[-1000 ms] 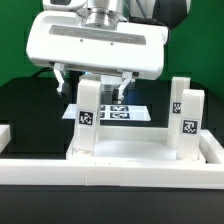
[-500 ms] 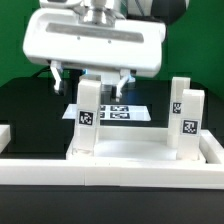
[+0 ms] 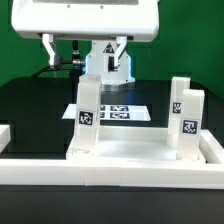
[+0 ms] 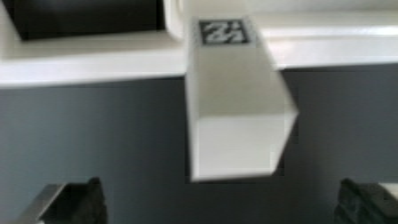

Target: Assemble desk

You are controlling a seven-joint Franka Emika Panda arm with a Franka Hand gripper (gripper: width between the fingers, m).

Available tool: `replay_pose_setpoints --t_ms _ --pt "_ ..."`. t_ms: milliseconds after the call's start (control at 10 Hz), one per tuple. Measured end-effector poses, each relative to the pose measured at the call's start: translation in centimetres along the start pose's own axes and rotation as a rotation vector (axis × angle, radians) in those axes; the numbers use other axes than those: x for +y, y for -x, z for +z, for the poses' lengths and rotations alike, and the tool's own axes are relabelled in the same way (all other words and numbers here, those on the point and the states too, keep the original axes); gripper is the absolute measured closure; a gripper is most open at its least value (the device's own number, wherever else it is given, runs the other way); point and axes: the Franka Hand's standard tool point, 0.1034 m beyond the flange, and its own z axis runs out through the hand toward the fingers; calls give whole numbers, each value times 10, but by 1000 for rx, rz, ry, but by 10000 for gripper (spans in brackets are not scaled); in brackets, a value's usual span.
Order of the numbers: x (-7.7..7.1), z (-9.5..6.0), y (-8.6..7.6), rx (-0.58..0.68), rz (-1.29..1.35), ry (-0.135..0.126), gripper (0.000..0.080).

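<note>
- The black flat table top [image 3: 30, 110] fills the ground of the exterior view, with a green backdrop behind it.
- The large white box-shaped robot head [image 3: 85, 18] hangs across the top of the exterior view, above the upright parts and clear of them.
- A long white border rail [image 3: 110, 172] runs across the front of the exterior view.
- The large white plastic rectangular rimmed panel [image 3: 125, 152] of the desk lies flat on the table just behind that rail; three legs stand on it.
- The thin flat white marker board [image 3: 125, 110] with black-and-white tags lies on the table behind the panel, partly hidden by the left-hand leg.
- The white plastic block leg with a square tag [image 3: 88, 115] stands upright on the panel towards the exterior view's left. In the wrist view its top face and tag [image 4: 237, 95] sit between the two fingertips, touching neither.
- Two more white tagged block legs stand upright on the panel at the exterior view's right, well apart from the first.
- The two-finger gripper [image 3: 84, 52] has its jaws spread wide and holds nothing; its fingertips [image 3: 48, 48] hang above the left-hand leg. In the wrist view the dark fingertips [image 4: 68, 200] show on either side of that leg.
</note>
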Motion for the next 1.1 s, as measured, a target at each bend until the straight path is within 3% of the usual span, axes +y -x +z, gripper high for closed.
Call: replay_pose_setpoints --t_ms 100,400,600,900,1000,1100 --pt "-5 1 -2 -79 4 -21 150" --pt "-10 16 3 -246 11 -51 150" --pt "-3 31 3 -231 11 -35 150" --pt "3 39 6 -234 16 -26 150" --pt "3 39 6 -234 17 -27 282" --pt "3 39 6 -234 30 -25 282"
